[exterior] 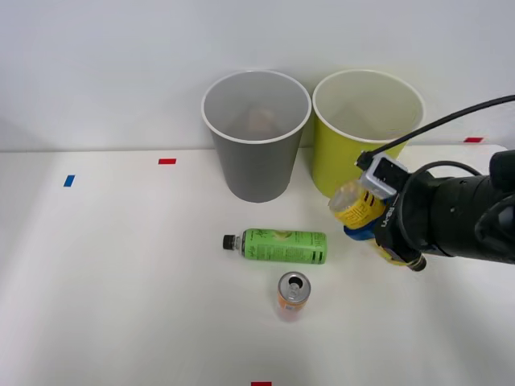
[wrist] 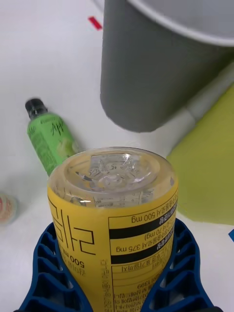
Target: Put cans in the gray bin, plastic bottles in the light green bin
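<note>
Yellow-wrapped bottle sits clamped in my right gripper, my blue ribbed fingers pressed against both its sides and its clear molded base turned toward my wrist camera. From the front view I hold it above the white desk, tilted, just in front of the light green bin and close to its lower wall. The gray bin stands upright just beside the green one, on its left, both at the back of the desk. The green-wrapped bottle lies on its side in front of the gray bin, its black cap pointing left. The orange-pink can stands upright just in front of that bottle, near it but apart, silver top and opening facing up. Small red and blue tape marks dot the desk.
</note>
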